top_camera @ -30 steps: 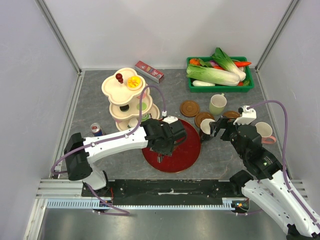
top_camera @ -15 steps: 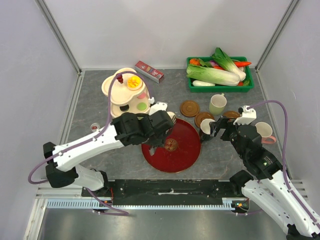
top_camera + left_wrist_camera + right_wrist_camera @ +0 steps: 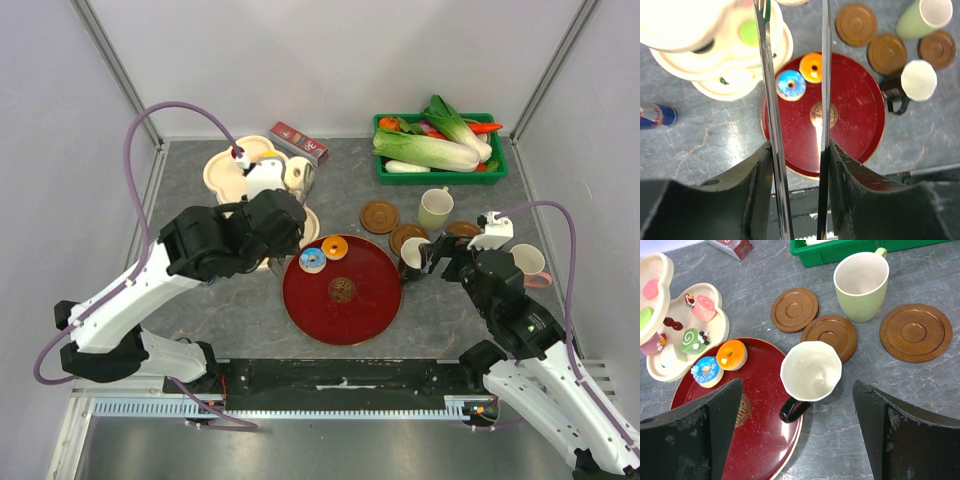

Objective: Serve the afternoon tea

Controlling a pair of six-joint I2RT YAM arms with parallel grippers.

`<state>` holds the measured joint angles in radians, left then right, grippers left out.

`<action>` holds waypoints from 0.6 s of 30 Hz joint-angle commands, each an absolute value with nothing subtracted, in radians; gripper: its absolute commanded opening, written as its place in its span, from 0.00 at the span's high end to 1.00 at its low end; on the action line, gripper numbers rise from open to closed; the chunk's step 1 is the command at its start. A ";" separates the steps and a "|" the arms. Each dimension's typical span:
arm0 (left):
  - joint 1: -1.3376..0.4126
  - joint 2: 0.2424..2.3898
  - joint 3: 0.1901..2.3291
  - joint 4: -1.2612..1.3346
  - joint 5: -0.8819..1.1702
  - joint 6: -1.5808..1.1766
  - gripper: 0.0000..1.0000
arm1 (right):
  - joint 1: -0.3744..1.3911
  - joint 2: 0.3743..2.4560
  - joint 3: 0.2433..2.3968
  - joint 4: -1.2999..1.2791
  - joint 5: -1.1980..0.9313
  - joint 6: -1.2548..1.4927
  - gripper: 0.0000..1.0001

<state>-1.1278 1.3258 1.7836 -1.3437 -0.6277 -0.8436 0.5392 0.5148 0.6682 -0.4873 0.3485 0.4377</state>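
A pair of metal tongs point(image 3: 769, 100) sits in my left gripper point(image 3: 800, 150), which is shut on it. The gripper point(image 3: 275, 200) hangs high beside the cream tiered stand point(image 3: 235, 170). On the red tray point(image 3: 355, 310) lie a blue donut point(image 3: 312, 259) and an orange donut point(image 3: 335, 247). My right gripper point(image 3: 797, 390) is open, its fingers on either side of the black mug point(image 3: 811, 371), which stands at the tray's right edge. The pale green mug point(image 3: 861, 279) and three brown coasters point(image 3: 794, 310) point(image 3: 829, 337) point(image 3: 915, 332) lie beyond. Pink point(image 3: 704, 307) and green point(image 3: 691, 339) swirl cakes rest on the stand.
A green crate of leafy vegetables point(image 3: 440, 148) stands at the back right, with a red box point(image 3: 299, 143) behind the stand. A drink can point(image 3: 655, 115) stands left of the tray. Another mug point(image 3: 530, 262) is half hidden behind my right arm. Walls close in both sides.
My left arm has risen from the tray and swung back-left to the stand with the tongs. The two donuts now show on the tray. The right arm has not moved.
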 commanded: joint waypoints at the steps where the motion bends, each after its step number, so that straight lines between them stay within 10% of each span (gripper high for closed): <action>1: -1.072 1.298 1.842 -1.488 -0.745 -0.890 0.51 | 0.541 0.508 0.669 -0.465 0.354 0.448 0.02; 18: -0.905 1.200 1.749 -1.519 -0.736 -0.907 0.50 | 0.540 0.509 0.669 -0.462 0.353 0.448 0.02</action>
<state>-0.9230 1.2369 1.7657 -1.3598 -0.6941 -0.8516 0.5392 0.5133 0.6682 -0.4873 0.3485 0.4377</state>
